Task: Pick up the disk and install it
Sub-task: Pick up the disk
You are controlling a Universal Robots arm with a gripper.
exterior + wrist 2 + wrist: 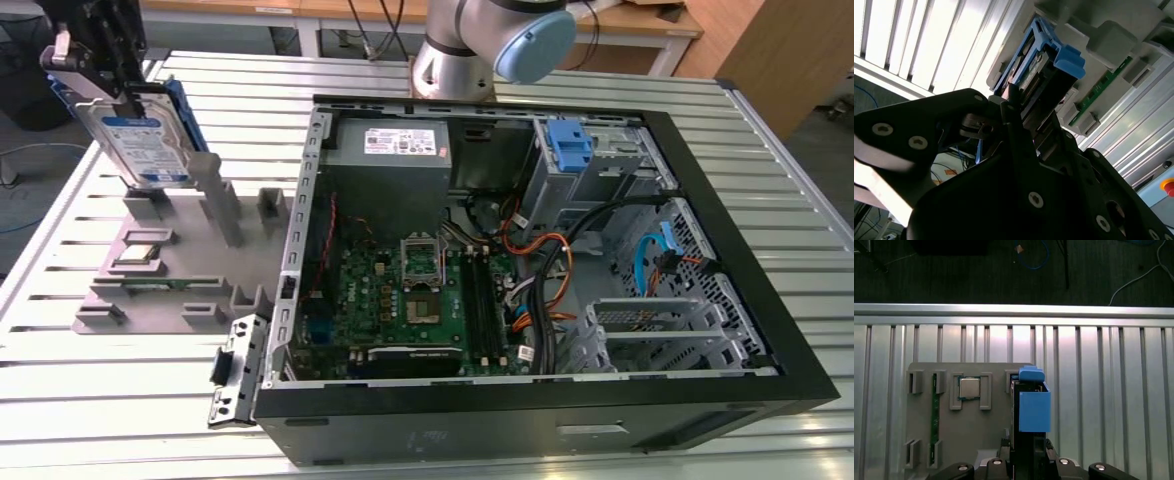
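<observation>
My pincer opening at disk top edge, ten o'clock in exterior view, upright at grey moulded fixture. Smooth silver metal, glossy label, blue plastic bracket: slip or tilt risk. Three o'clock: open computer case, hard sheet-metal rim, loose cables could snag the disk.

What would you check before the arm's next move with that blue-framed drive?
1. Grip: the tool is shut on the disk: not ok.
2. The disk stands upright: ok.
3. The disk is free of the grey holder: cannot tell.
4. The computer case is open: ok.
5. The cables inside are out of the way: cannot tell.
</observation>
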